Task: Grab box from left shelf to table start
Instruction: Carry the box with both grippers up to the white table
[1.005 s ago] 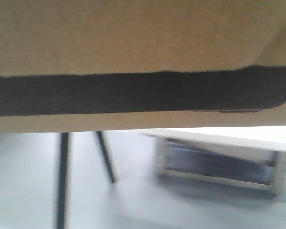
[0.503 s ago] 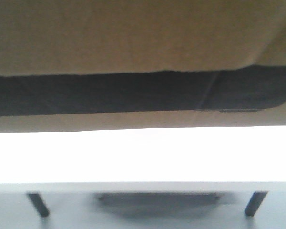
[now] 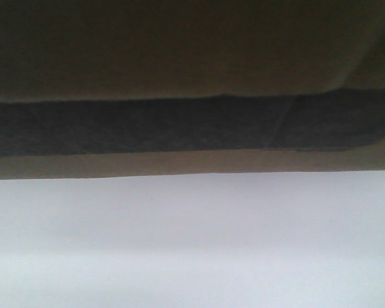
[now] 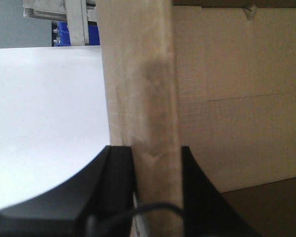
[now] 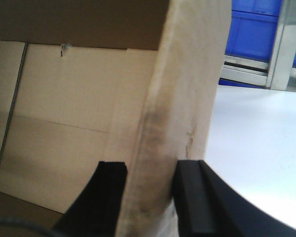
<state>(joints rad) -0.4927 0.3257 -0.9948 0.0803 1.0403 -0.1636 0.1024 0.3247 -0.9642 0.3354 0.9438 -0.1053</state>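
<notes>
Front-facing view: the box (image 3: 179, 64) fills the upper half and blocks nearly everything, a black band across it, the white table (image 3: 192, 244) below. Left wrist view: the left gripper (image 4: 157, 163) pinches the box's upright wall — table alongside, the left shelf (image 4: 74, 12) and a blue bin (image 4: 92, 34) behind. Right wrist view: the right gripper (image 5: 150, 182) clamps another wall, blue bins (image 5: 256, 24) beyond the table.

Box (image 3: 192, 58): blurred, cropped top and sides, lettering unreadable. Wall pinched between jaws runs off frame above. Shelf (image 4: 75, 19) beyond left jaws: cropped. Bins (image 5: 256, 29) beyond right jaws: cropped.
</notes>
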